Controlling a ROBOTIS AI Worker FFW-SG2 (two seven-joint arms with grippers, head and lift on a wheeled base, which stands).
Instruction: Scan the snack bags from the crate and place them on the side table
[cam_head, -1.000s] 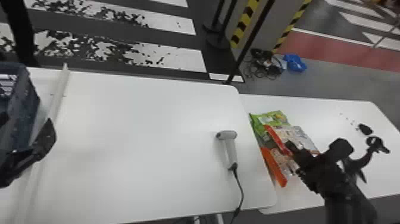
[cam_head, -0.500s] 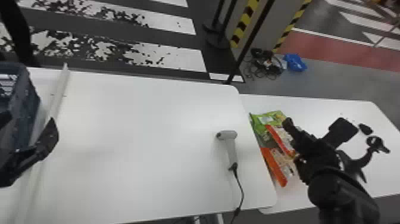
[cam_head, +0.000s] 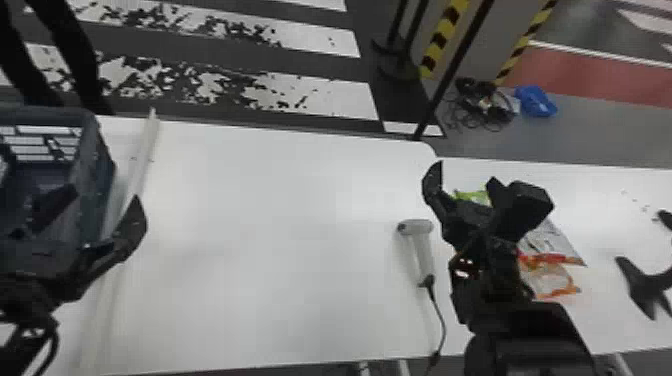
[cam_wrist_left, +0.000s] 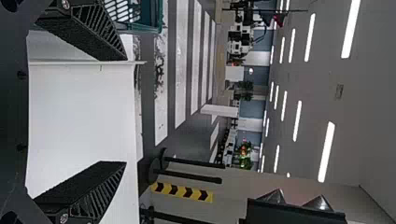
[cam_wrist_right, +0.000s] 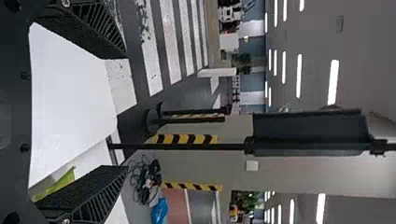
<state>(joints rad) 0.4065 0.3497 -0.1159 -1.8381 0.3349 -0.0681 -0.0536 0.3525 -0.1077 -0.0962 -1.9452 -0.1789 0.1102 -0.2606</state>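
Snack bags (cam_head: 550, 242): are lying on the side table, showing green, pale grey and orange, partly hidden behind the right arm. White work table (cam_head: 280, 260): is spanning the middle of the head view. Side table (cam_head: 607, 200): is adjoining its right end. Crate (cam_head: 92, 145): is standing at the left end. White strip (cam_head: 147, 150): is running along the work table beside the crate. Left gripper (cam_head: 104, 192): is hanging near the crate, its fingers standing wide apart. Right gripper (cam_head: 465, 174): is hovering between scanner and bags, likewise gaping wide. Handheld scanner (cam_head: 423, 247): is resting on the work table, near its right edge, trailing a black cable (cam_head: 442, 320).
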